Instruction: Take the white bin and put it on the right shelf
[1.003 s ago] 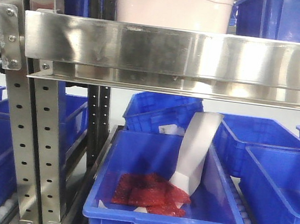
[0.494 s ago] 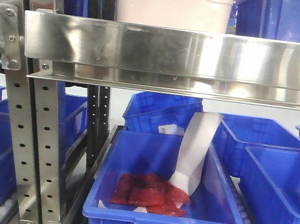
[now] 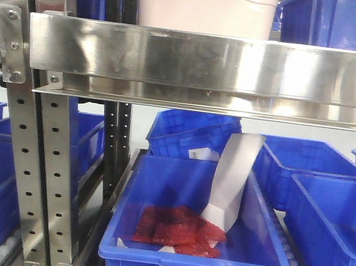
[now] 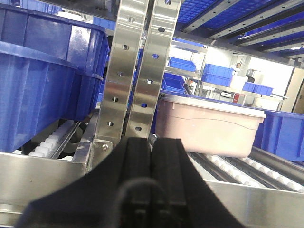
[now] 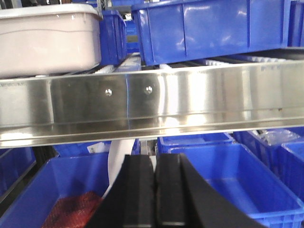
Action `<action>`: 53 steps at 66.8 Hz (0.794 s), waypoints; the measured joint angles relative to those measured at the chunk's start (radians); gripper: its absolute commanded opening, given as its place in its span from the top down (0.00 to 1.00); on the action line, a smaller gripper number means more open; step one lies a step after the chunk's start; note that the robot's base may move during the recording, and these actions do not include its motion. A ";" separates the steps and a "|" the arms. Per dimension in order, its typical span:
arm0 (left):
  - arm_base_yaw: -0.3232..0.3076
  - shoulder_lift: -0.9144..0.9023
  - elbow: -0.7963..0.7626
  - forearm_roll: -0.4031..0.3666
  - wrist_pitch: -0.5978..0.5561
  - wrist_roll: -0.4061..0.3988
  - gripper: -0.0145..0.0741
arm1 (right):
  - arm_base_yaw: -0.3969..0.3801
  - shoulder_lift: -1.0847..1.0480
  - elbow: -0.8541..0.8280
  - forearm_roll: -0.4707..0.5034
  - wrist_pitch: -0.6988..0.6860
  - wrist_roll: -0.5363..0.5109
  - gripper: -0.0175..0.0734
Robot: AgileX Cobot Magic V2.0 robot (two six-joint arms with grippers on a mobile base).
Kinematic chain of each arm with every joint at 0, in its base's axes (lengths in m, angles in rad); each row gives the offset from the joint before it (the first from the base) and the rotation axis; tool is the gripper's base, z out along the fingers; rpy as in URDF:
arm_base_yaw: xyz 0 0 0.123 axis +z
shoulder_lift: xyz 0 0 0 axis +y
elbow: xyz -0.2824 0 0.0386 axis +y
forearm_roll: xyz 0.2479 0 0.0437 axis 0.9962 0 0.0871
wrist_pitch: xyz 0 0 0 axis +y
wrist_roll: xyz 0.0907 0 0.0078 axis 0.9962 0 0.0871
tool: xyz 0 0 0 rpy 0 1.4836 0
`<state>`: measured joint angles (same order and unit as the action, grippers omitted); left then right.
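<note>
The white bin [image 3: 204, 8], pinkish and translucent with a white lid, sits on the rollers of the right shelf behind its shiny steel front rail [image 3: 213, 62]. The left wrist view shows the same bin [image 4: 206, 126] just right of two perforated uprights, with my left gripper [image 4: 153, 142] shut and empty in front of the rail. In the right wrist view the bin [image 5: 47, 40] is at the upper left above the rail [image 5: 152, 102]. My right gripper [image 5: 155, 159] hangs below the rail, shut and empty.
Blue open bins flank the white bin on the shelf [image 4: 42, 85] [image 5: 199, 28]. Below the rail a blue bin [image 3: 194, 237] holds red mesh bags and a white pouch, with more blue bins [image 3: 334, 219] beside it. Perforated uprights [image 3: 35, 173] stand at left.
</note>
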<state>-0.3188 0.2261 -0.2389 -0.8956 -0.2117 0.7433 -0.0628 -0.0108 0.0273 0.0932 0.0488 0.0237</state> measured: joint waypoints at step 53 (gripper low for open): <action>0.000 0.000 0.011 0.005 -0.011 0.000 0.97 | 0.000 0.000 0.000 0.000 -0.008 -0.002 0.75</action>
<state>-0.3188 0.2261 -0.2279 -0.8906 -0.2224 0.7433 -0.0628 -0.0108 0.0273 0.0932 0.0410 0.0217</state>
